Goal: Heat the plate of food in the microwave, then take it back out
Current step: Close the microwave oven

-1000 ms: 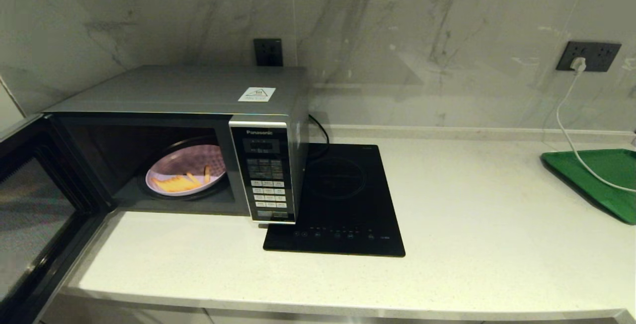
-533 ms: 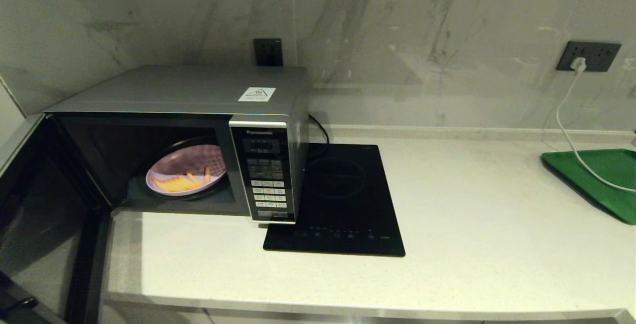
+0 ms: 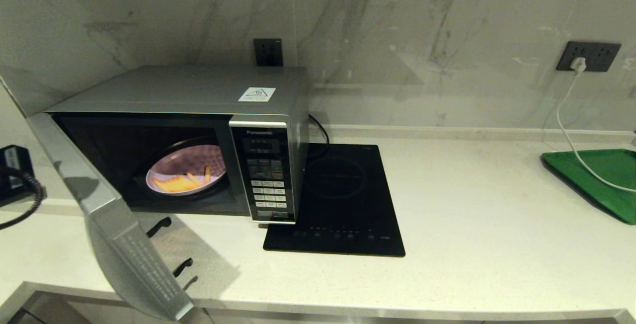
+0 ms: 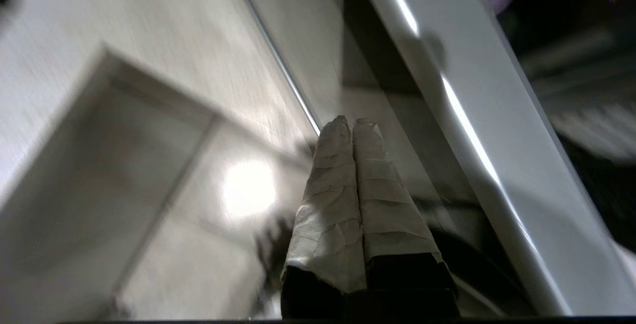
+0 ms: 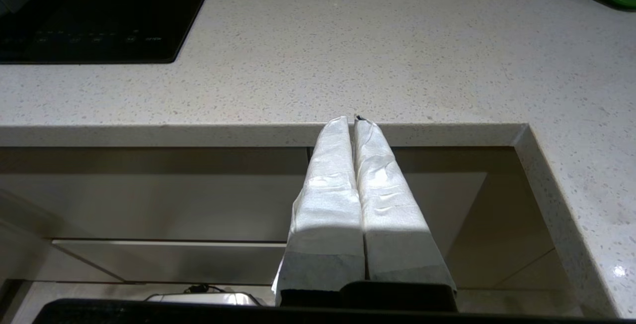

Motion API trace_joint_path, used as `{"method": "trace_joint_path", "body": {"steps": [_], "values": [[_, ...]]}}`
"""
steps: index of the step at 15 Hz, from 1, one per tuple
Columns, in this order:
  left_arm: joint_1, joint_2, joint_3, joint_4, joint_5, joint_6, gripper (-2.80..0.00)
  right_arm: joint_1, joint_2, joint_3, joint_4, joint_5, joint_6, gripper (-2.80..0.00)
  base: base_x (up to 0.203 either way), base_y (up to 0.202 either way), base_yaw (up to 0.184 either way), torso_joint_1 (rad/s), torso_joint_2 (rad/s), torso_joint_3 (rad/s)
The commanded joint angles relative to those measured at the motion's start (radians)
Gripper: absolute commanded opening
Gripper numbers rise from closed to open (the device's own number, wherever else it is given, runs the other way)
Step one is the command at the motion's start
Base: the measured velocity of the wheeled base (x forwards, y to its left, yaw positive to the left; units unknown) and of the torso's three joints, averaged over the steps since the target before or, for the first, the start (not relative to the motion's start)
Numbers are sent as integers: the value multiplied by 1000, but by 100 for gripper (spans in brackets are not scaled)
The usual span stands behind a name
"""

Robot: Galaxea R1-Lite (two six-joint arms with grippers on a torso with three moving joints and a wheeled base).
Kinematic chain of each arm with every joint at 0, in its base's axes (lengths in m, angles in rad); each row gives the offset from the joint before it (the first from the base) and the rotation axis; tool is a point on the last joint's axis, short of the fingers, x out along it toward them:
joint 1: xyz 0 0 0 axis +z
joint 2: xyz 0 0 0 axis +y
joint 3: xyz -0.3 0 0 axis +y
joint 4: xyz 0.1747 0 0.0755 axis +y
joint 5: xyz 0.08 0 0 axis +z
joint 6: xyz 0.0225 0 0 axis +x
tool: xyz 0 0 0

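- Lilac plastic: one plate of food (image 3: 186, 176) is seen inside the one microwave (image 3: 198, 90), resting on the turntable in the open cavity, with a few orange-yellow fries on its near half.
- The microwave is placed at about 10 o'clock on the white speckled counter (image 3: 472, 244); its door (image 3: 114, 224) is seen half swung, edge-on, reaching toward 7 o'clock, with two dark latch hooks on its inner side.
- One black keypad panel (image 3: 266, 175) is found on the microwave's right front, and one white triangle sticker (image 3: 257, 94) on its top.
- One flat black induction hob (image 3: 343, 200) lies just beside the microwave, at about 12 o'clock on the counter.
- One green tray (image 3: 596, 177) is set at 3 o'clock, crossed by one white cable (image 3: 564, 125) plugged into the wall socket (image 3: 589, 56); a second socket is mounted above the microwave.
- The left hand (image 4: 352, 124) is seen in the left wrist view clenched on nothing, its two wrapped fingertips pressed together, close to the door's silver frame.
- The right hand (image 5: 354, 121) is likewise clenched and empty, held above and just out past the counter's front edge, well apart from the plate.
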Motion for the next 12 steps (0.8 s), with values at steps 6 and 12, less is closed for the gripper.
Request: {"method": "trace_joint_path", "body": {"steps": [6,12], "values": [[-274,4,177,-531,266,66,-280,0,2,0,2,0,1,-280,0,0,0,0,0,0],[-399,-27,190,-381,257,53,-280,0,0,0,2,0,1,-280,0,0,0,0,0,0]]}}
